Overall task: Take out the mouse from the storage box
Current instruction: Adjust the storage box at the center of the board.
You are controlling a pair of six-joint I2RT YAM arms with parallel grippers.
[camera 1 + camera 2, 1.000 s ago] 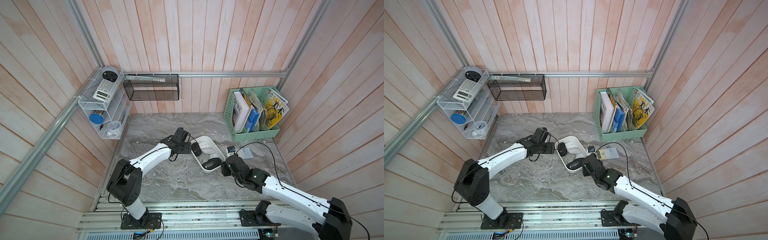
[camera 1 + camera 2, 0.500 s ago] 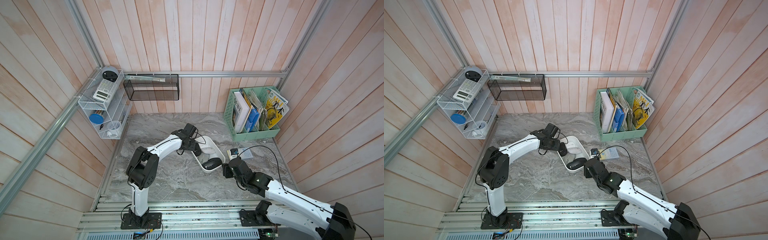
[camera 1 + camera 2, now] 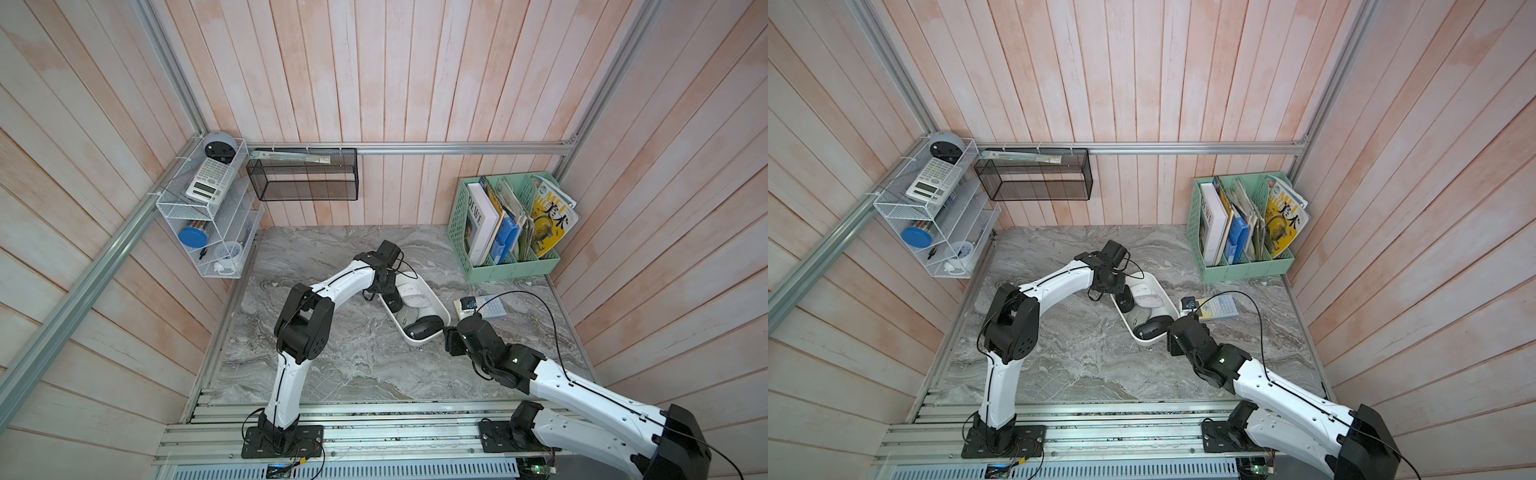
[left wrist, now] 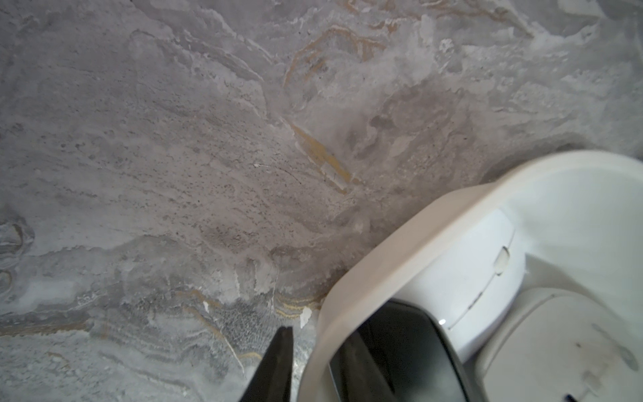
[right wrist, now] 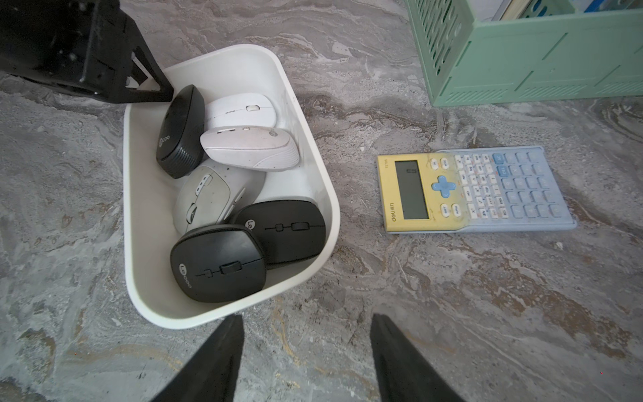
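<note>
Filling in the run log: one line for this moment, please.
left gripper: straddling storage box wall | right gripper: open, empty, near box | mice: inside box

Pale pink-washed wood plank walls on three sides, aluminium rail along back wall. Grey marble-pattern tabletop. White wire shelf on left wall, black mesh basket on back wall, mint-green file holder at back right corner of tabletop. Even, soft light.
</note>
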